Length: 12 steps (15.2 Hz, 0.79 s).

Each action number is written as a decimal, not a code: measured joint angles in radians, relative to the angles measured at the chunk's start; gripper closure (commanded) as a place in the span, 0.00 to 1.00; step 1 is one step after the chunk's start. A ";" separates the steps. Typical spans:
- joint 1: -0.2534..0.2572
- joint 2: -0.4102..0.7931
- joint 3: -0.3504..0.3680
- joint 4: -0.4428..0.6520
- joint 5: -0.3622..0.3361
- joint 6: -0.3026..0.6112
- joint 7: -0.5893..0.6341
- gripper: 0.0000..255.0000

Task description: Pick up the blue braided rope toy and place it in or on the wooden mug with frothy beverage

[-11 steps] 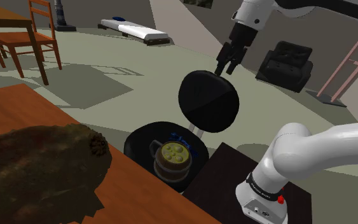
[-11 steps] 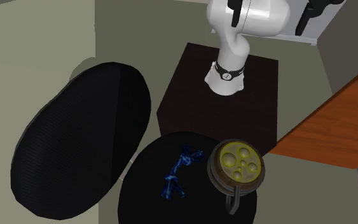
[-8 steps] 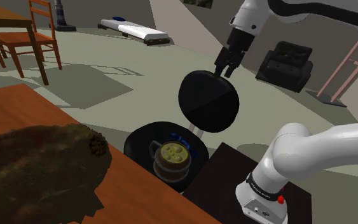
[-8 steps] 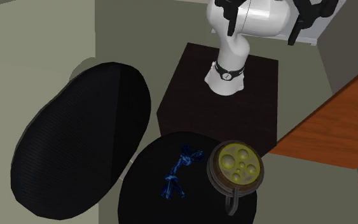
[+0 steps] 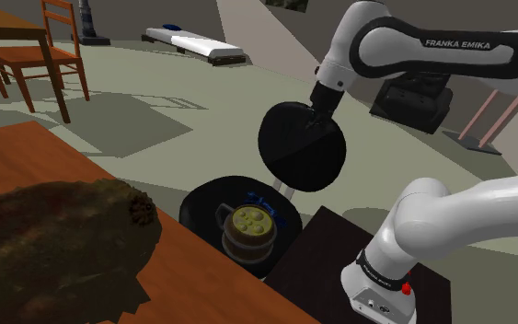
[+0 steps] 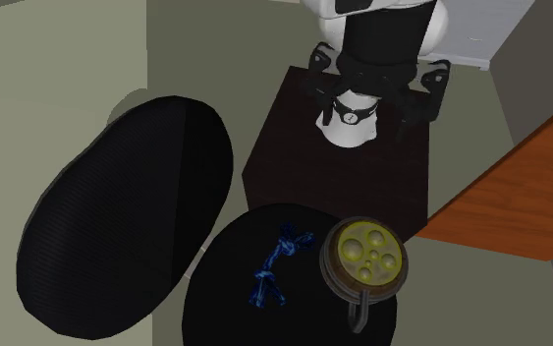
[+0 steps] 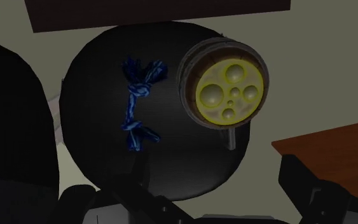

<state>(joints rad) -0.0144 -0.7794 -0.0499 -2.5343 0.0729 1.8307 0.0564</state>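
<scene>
Where the round black padded seat (image 6: 223,307) takes up the lower frame of the second exterior view, the blue braided rope toy (image 6: 272,263) lies flat on it. It is a short plaited cord, knotted near each end, with frayed tassels splayed at both ends. It sits just beside the wooden banded mug with yellow-green bubbled froth (image 6: 364,258), on that view's left of it, with a thin gap showing between them. The mug stands upright on the same seat, its handle toward the seat's edge. The black two-finger gripper (image 6: 374,93) hangs well above and apart from the toy, seen against the far part of the dark brown box stand (image 6: 294,138) in the second exterior view. Its fingers stand spread apart with nothing between them. The wrist view looks down on the toy (image 7: 137,102) and mug (image 7: 228,89) from well above the seat. In the shoulder view the white arm rises from the stand at lower right. It bends over at the elbow and lays its lettered forearm across the top. The wrist turns downward, so the gripper (image 5: 319,99) points down in front of the upper rim of the black oval backrest (image 5: 301,152).
</scene>
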 measured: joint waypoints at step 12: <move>-0.016 0.253 -0.077 -0.224 -0.008 0.442 -0.107 0.00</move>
<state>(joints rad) -0.0302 -0.5266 -0.1273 -2.7581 0.0648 2.2731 -0.0510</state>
